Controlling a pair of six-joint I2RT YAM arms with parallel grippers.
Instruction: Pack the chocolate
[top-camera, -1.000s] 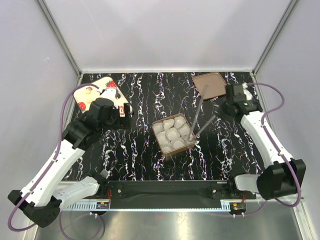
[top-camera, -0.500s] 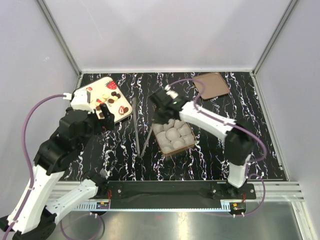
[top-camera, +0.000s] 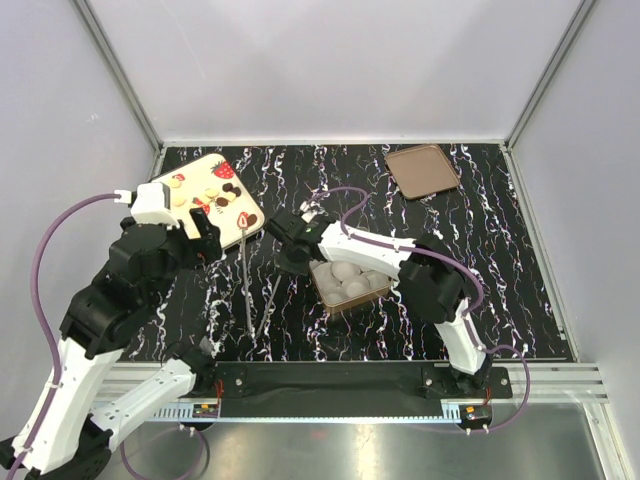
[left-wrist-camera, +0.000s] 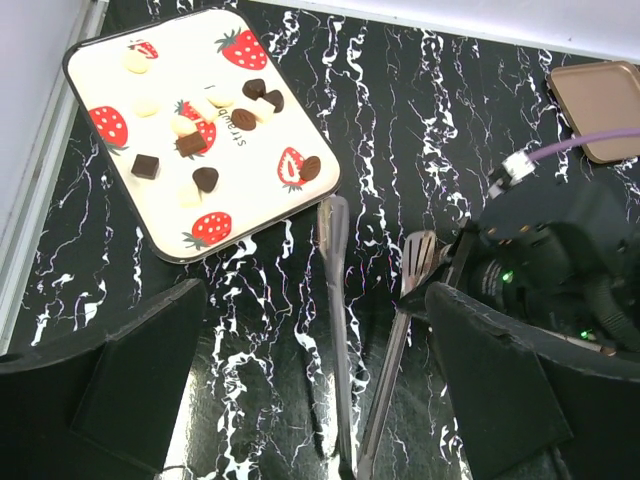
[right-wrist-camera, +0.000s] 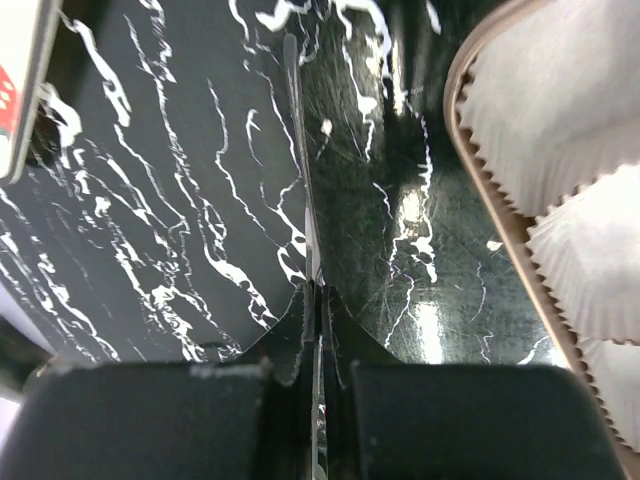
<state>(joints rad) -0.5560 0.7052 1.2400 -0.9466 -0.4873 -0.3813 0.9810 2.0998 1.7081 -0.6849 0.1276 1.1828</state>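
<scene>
The chocolate (left-wrist-camera: 205, 178), dark and cream pieces alike, is lying scattered on the strawberry tray (left-wrist-camera: 190, 55) at the upper left of the left wrist view, none of it yet in the box (top-camera: 345, 305) at the centre of the top view. That box is sitting full of white paper cups (right-wrist-camera: 560, 110), presumably so that each piece gets its own seat. Its lid (top-camera: 422, 170) is resting well apart at the upper right, which is leaving the box open for filling. The tongs (left-wrist-camera: 338, 340) are being held above the table between tray and box, their two arms spreading upward in a V from a joined end near the bottom of the frame. The right gripper (right-wrist-camera: 318, 300) is reaching across from the box side with its fingers pinched fully together on one thin arm of the tongs, seen edge-on in its own camera. The pieces are much smaller than the fingers, so a tool is likely the reason for this grip. The left gripper (left-wrist-camera: 316, 300) is hanging above the tongs with its jaws spread as wide as they go and holding nothing. It is probably waiting there either to steady the tongs or to take them over.
</scene>
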